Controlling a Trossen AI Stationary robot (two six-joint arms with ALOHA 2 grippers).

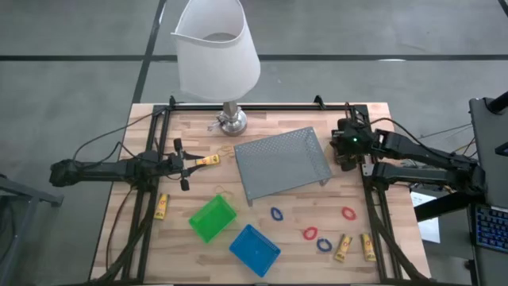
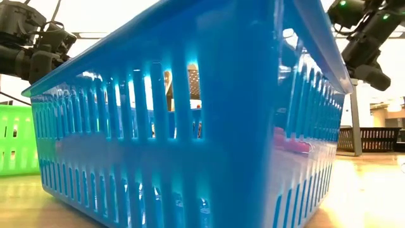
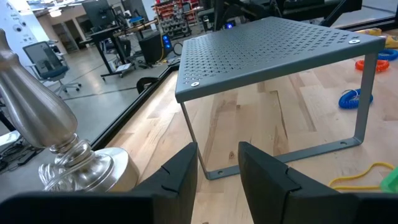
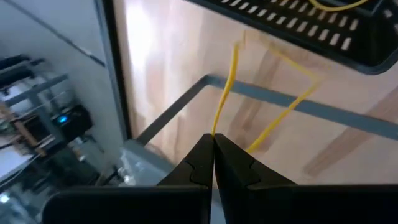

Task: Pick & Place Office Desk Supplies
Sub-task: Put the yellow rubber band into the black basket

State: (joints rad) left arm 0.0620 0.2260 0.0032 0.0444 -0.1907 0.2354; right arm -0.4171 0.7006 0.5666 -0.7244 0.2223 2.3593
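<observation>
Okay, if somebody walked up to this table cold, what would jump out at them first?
Probably the white-shaded lamp standing tall at the table's far edge, with the grey mesh tray upside down on its legs mid-table. Next, the bright green bin and blue bin at the near edge. The right gripper pinches a yellow rubber band by the tray's right side.

Lamp (image 1: 226, 79) at desk (image 1: 373, 262) rear centre; mesh tray (image 1: 282, 162) just right of it. Two bins (image 1: 213, 218) front centre, side by side. Loops (image 1: 309, 233) and sticks (image 1: 343, 247) front right of the bins. Two sticks (image 1: 161, 206) at left. Left claw (image 1: 187, 164) left of tray, right claw (image 1: 347, 159) at its right.
</observation>
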